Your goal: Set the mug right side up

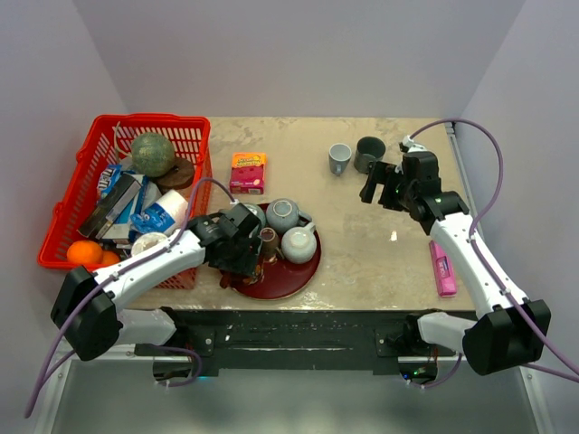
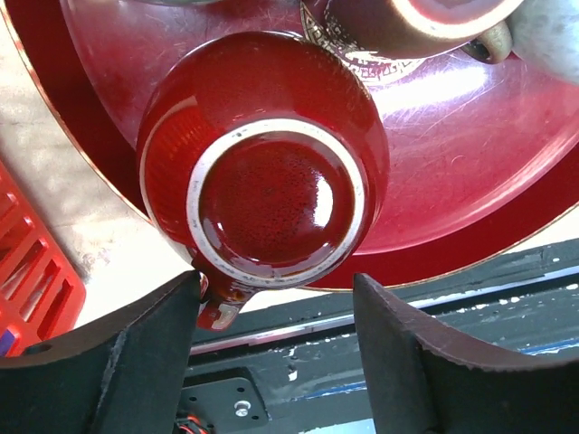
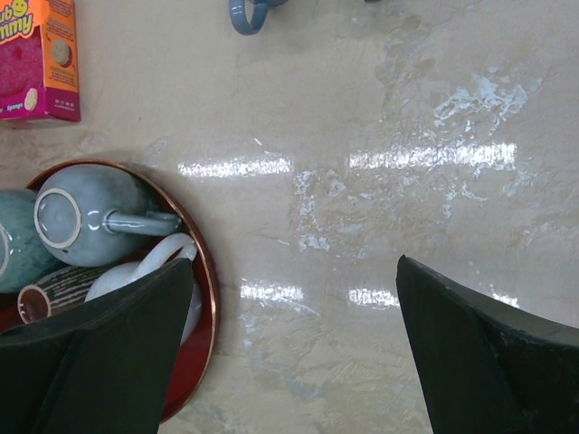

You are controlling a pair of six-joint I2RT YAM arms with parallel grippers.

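A glossy red mug [image 2: 262, 190] stands upside down on the red tray [image 2: 507, 181], its ringed base facing up and its handle [image 2: 217, 307] toward the tray's near edge. My left gripper [image 2: 276, 280] straddles it with jaws apart. The left finger [image 2: 136, 353] touches the handle, while a small gap shows beside the right finger [image 2: 425, 362]. In the top view the left gripper [image 1: 240, 251] hides most of the mug. My right gripper [image 1: 373, 185] hangs open over bare table at the back right, nothing between its fingers [image 3: 294, 271].
The tray [image 1: 303, 276] also holds a grey cup [image 1: 281, 214], a white cup [image 1: 298, 242] and a brown cup [image 1: 269, 240]. A full red basket [image 1: 190, 127] borders it on the left. A cookie box [image 1: 247, 172], two grey mugs [image 1: 339, 158] and a pink item [image 1: 442, 268] lie around.
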